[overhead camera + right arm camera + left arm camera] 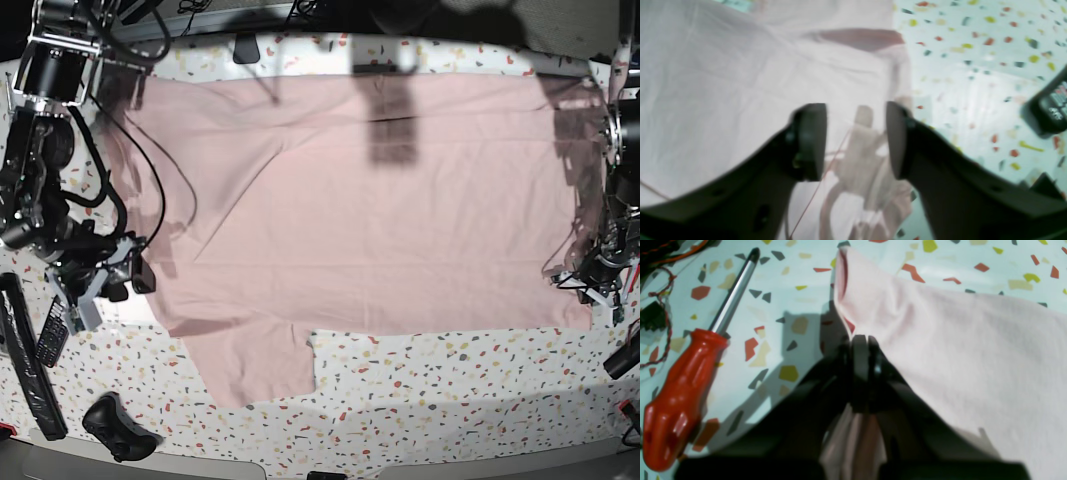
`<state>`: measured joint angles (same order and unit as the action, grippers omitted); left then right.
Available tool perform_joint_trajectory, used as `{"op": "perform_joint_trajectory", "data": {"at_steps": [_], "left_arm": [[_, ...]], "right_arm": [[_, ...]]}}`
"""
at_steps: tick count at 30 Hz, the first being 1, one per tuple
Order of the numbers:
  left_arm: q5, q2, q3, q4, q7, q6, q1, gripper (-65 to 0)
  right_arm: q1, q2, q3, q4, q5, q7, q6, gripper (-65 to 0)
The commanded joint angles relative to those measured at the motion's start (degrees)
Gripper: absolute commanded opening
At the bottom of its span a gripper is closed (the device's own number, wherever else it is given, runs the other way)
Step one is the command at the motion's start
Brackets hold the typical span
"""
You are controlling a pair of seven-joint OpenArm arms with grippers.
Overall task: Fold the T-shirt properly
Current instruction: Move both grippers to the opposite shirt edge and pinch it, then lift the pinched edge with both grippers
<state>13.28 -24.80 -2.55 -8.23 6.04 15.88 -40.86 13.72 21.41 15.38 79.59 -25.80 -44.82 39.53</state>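
Jaws first: left gripper (863,343) is pinched tight on the T-shirt (370,230) hem, while the right gripper (856,140) hangs half open above the shirt with no cloth between its fingers. The shirt's spread flat across the speckled table (450,390). Looks like corner-grabbing before the first fold; I reckon the right needs to close next.

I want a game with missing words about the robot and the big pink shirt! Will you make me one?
1. The left gripper is ____ on the T-shirt.
2. The right gripper has its jaws ____.
3. The screwdriver beside the shirt has a ____ handle.
4. The T-shirt is spread out on a speckled ____.

Missing words: shut; open; red; table
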Motion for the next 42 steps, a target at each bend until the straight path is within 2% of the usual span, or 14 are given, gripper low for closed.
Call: {"op": "perform_joint_trajectory", "data": {"at_steps": [1, 5, 8, 11, 15, 19, 20, 22, 23, 28, 31, 34, 42], "left_arm": [[0.22, -0.96, 0.09, -0.63, 1.31, -0.42, -1.84, -65.0], [0.22, -0.74, 0.07, -0.63, 1.05, 0.33, -1.81, -65.0], [0.22, -0.79, 0.09, -0.63, 0.83, 0.37, -1.81, -65.0], [0.22, -0.79, 0.09, -0.63, -0.17, 0.39, -1.81, -65.0], [0.22, -0.79, 0.09, -0.63, -0.26, 0.39, -1.79, -65.0], [0.22, -0.79, 0.09, -0.63, -0.24, 0.39, -1.79, -65.0], [0.22, -0.79, 0.09, -0.63, -0.24, 0.39, -1.79, -65.0], [0.22, -0.79, 0.07, -0.63, -0.24, 0.39, -1.79, -65.0], [0.22, -0.79, 0.09, -0.63, -0.24, 0.42, -1.79, -65.0], [0.24, -0.79, 0.09, -0.63, -0.24, 0.55, -1.79, -65.0], [0.22, -0.79, 0.09, -0.63, -0.42, 2.25, -1.77, -65.0], [0.24, -0.76, 0.09, -0.63, -0.39, 2.99, -1.64, -65.0], [0.22, -0.79, 0.09, -0.63, -0.35, 2.99, -1.46, -65.0]], "right_arm": [[3.10, 1.36, 0.17, -0.04, -1.40, 2.16, 0.47, -31.8], [11.02, 1.97, -1.62, -7.76, -1.29, 1.62, 0.47, -30.7], [18.12, 1.90, -4.61, -17.44, -1.33, -2.10, 0.22, -30.8], [24.35, 1.90, -7.85, -27.36, -0.98, -3.06, 0.13, -30.8], [30.25, 1.22, -11.43, -38.49, 2.49, -2.43, 0.13, -30.8], [32.72, -0.87, -12.44, -47.43, 7.76, 1.49, 0.02, -30.8], [32.87, -1.42, -12.44, -49.31, 8.85, 2.32, -0.57, -30.8], [32.76, -2.43, -12.44, -52.33, 10.40, 2.86, -3.93, -30.8], [32.57, -2.75, -12.46, -53.33, 11.28, 2.89, -5.46, -30.8], [31.82, -3.17, -12.44, -54.12, 13.86, 4.70, -5.92, -31.0], [31.95, -2.89, -12.44, -54.12, 17.05, 5.66, -6.84, -31.0], [32.70, -1.79, -12.44, -54.12, 16.11, 7.37, -7.15, -30.9], [34.38, -0.15, -12.44, -54.12, 15.37, 7.32, -7.02, -31.0]]}}
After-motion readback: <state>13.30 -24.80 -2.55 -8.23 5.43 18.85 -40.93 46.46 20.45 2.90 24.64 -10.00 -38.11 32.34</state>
